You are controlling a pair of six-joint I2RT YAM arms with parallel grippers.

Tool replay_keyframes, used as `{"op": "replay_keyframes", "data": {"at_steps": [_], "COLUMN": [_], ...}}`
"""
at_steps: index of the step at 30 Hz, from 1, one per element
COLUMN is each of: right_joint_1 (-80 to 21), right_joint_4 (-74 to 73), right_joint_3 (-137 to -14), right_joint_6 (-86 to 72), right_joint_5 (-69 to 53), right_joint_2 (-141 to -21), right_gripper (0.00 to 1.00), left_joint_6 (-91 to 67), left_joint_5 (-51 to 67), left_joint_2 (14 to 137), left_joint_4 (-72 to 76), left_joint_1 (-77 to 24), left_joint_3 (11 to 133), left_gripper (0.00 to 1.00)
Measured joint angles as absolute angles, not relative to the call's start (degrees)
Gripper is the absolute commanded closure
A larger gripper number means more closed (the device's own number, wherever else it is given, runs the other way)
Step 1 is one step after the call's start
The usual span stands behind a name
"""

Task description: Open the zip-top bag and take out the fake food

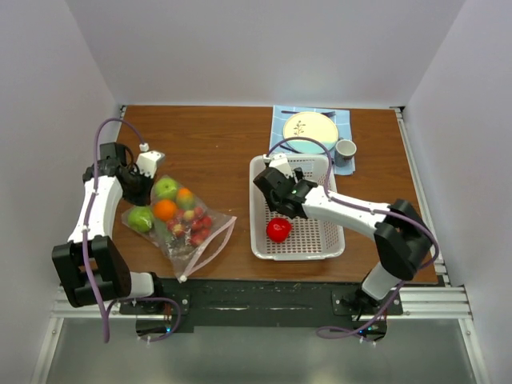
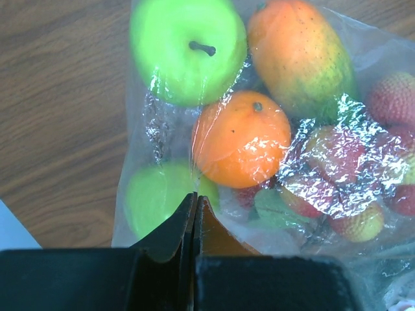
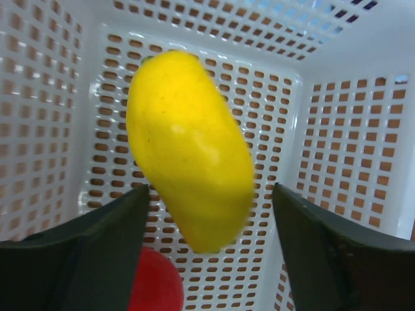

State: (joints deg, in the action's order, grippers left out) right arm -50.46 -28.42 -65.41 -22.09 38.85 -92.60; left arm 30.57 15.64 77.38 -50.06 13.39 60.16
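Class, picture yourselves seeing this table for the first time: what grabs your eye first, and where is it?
The clear bag of bright fruit on the table's left, its edge pinched by the left gripper. Then the yellow fruit between the right gripper's open fingers above the white basket, where a red fruit lies.

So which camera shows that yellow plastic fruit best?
The right wrist view: the glossy yellow plastic fruit fills it, between the open jaws above the white perforated basket. From the top camera the right arm hides it. The left wrist sees only the clear zip-top bag.
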Motion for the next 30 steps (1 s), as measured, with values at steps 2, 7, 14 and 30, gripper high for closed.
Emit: {"op": "replay_keyframes", "data": {"at_steps": [2,7,14,30], "right_joint_1": [-49.87,-49.76,-55.53,-76.99], "right_joint_4": [-29.54,-30.85,-26.79,-8.43], "right_joint_3": [-65.76,-69.06,-67.37,-59.86], "right_joint_6": [-22.24,-22.06,-19.31,-17.78], "right_joint_5": [39.05,40.10,40.05,25.54], "right_joint_2": [-94.48,-94.32,-84.90,-91.61], "right_gripper": [0.07,0.01,0.35,1.00], "left_joint_6": [30.61,30.87,31.68,30.61], "left_joint_5": [15.29,14.52,14.13,13.23], "left_joint_2": [76.79,74.96,73.80,73.58], "left_joint_4": [-50.37,-50.30,-49.25,-45.71], "left_joint_1": [13.39,13.39,13.39,13.39], "left_joint_3": [60.12,59.66,55.72,55.53], "left_gripper": [0.94,0.97,0.85,0.88]}}
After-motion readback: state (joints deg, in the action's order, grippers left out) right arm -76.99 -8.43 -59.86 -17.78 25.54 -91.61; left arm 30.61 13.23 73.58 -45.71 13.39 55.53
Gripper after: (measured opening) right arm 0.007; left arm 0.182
